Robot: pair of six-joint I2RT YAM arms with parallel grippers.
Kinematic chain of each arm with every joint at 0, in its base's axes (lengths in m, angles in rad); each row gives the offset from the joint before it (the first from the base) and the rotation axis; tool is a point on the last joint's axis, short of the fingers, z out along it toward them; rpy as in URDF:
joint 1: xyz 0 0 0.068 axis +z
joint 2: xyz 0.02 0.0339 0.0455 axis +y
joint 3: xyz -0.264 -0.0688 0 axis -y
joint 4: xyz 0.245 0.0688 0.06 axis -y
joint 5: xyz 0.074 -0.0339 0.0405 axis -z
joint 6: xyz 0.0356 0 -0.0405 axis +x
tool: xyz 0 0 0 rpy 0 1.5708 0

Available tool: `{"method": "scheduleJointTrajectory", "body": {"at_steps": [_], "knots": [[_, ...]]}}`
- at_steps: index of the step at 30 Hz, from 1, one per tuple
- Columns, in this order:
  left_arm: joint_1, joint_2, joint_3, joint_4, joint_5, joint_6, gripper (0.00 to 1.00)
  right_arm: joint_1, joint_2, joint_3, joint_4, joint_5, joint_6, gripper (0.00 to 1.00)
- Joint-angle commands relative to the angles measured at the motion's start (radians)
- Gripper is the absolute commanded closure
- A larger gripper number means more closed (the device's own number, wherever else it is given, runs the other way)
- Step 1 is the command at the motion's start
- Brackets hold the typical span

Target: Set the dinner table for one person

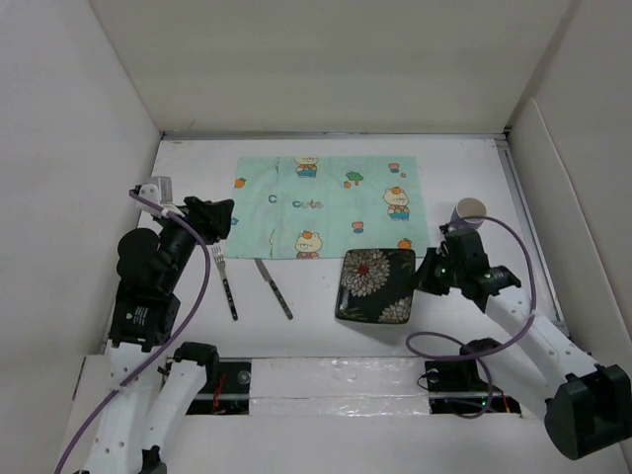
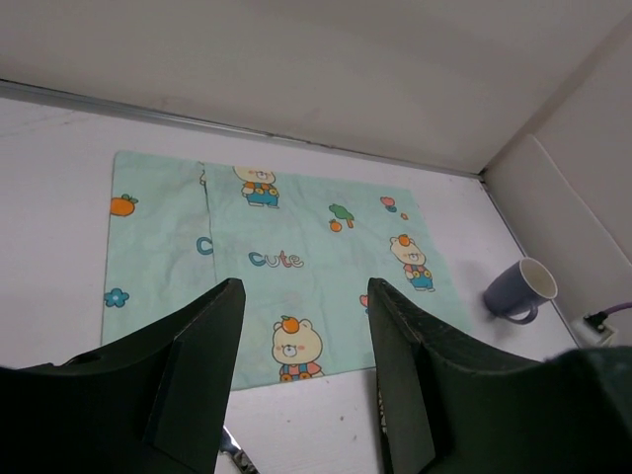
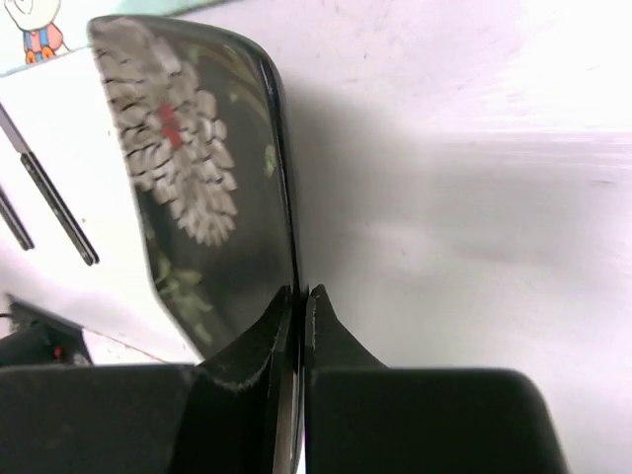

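The dinner table [image 1: 326, 311] is the white tabletop with white walls. A black square plate [image 1: 376, 284] with white flowers is held up just in front of the mint-green bear mat [image 1: 331, 204]. My right gripper [image 1: 427, 276] is shut on the plate's right rim, seen edge-on in the right wrist view [image 3: 299, 294]. A fork [image 1: 226, 281] and a knife [image 1: 274, 287] lie left of the plate. My left gripper [image 1: 219, 219] is open and empty above the mat's left corner; it also shows in the left wrist view [image 2: 304, 296]. A lilac mug [image 1: 468, 213] stands right of the mat.
White walls close the table on the left, far and right sides. A purple cable loops near each arm's base [image 1: 444, 346]. The mug also shows in the left wrist view [image 2: 521, 290] near the right wall.
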Motion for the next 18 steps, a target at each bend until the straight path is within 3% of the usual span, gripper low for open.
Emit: {"method": "scheduleJointTrajectory", "body": {"at_steps": [1,5,10,12,14,15,18], "knots": [[-0.003,0.004,-0.004,0.023,-0.026,0.025,0.50,0.007,-0.017,0.223,-0.064,-0.045,-0.066,1.00],[-0.003,0.006,-0.002,0.007,-0.056,0.033,0.50,0.019,0.080,0.349,0.057,-0.193,-0.047,1.00],[-0.003,0.009,-0.015,0.002,-0.072,0.036,0.50,0.041,0.238,0.397,0.501,-0.269,0.066,1.00],[-0.003,0.006,-0.024,0.007,-0.070,0.037,0.50,0.030,0.393,0.498,0.548,-0.277,0.038,1.00],[-0.003,0.010,-0.027,0.010,-0.067,0.037,0.50,0.006,0.520,0.655,0.542,-0.385,-0.012,1.00],[-0.003,0.016,-0.027,0.007,-0.067,0.039,0.50,0.006,0.684,0.738,0.546,-0.425,-0.026,1.00],[-0.003,0.013,-0.030,0.008,-0.073,0.039,0.50,-0.005,0.816,0.883,0.485,-0.453,-0.069,1.00]]}}
